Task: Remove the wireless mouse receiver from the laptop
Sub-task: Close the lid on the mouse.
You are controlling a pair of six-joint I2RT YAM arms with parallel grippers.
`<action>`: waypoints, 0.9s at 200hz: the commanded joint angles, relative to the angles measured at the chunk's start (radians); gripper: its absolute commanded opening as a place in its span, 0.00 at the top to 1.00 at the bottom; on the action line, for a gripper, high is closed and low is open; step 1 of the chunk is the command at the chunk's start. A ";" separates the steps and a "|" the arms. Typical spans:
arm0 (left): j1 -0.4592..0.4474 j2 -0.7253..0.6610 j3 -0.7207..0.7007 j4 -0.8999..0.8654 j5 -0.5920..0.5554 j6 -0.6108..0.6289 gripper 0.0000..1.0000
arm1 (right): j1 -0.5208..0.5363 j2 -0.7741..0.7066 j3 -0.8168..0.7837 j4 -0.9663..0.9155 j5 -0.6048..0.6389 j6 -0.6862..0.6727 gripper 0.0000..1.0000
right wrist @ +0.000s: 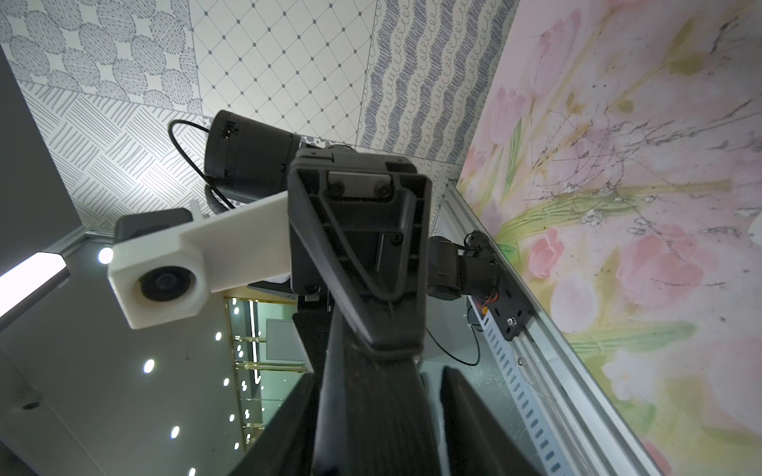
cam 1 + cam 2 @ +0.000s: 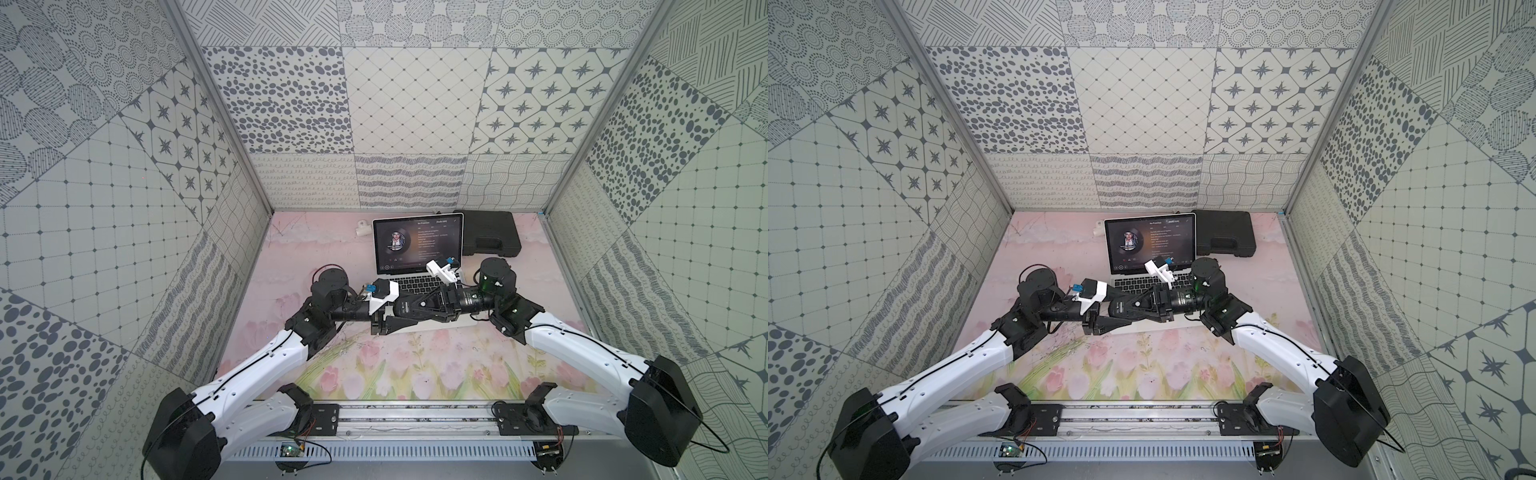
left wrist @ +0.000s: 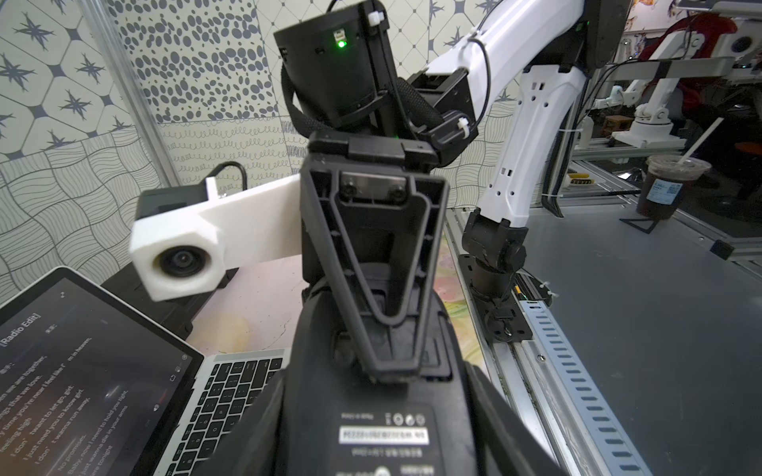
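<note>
The laptop [image 2: 417,245] is seen open at the back of the mat [image 2: 415,365], screen lit, the top of its lid near the back wall. Just beside its right rear corner a black case [image 2: 490,235] is laid, close to the right wall. Over the front of the keyboard the two arms are found nose to nose, and a black mouse [image 3: 383,432], label side up, is seen in the air between them. The left gripper [image 2: 400,320] is set around the mouse's flanks; whether its jaws are pressed on or only alongside cannot be told. The right gripper [image 2: 415,311] is turned a quarter against it, one finger [image 3: 371,247] over the label side. In the right wrist view a strip of background is shown between the mouse and a right finger [image 1: 478,424], so those jaws are parted. The receiver cannot be made out in any view; in both top views the side edges of the laptop's base are largely covered by the arms. Bare mat is left to the laptop's left and right across the front, up to the rail [image 2: 415,409].
</note>
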 commanded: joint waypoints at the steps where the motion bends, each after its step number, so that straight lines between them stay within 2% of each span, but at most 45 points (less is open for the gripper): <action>1: -0.004 0.000 0.025 -0.046 0.061 0.053 0.97 | -0.008 -0.020 0.032 -0.027 0.008 -0.061 0.19; 16: -0.004 -0.002 0.026 -0.055 0.055 0.058 1.00 | -0.037 -0.048 0.037 -0.096 0.008 -0.093 0.08; 27: -0.003 -0.001 0.028 -0.060 0.053 0.056 1.00 | -0.058 -0.069 0.033 -0.118 0.003 -0.103 0.05; 54: -0.004 0.001 0.033 -0.063 0.056 0.048 1.00 | -0.090 -0.109 0.026 -0.198 -0.004 -0.144 0.03; 81: -0.003 0.008 0.040 -0.079 0.062 0.050 1.00 | -0.097 -0.138 0.012 -0.202 -0.022 -0.151 0.04; 180: 0.000 0.030 0.073 -0.108 0.122 0.026 1.00 | -0.094 -0.156 -0.033 -0.180 -0.055 -0.202 0.35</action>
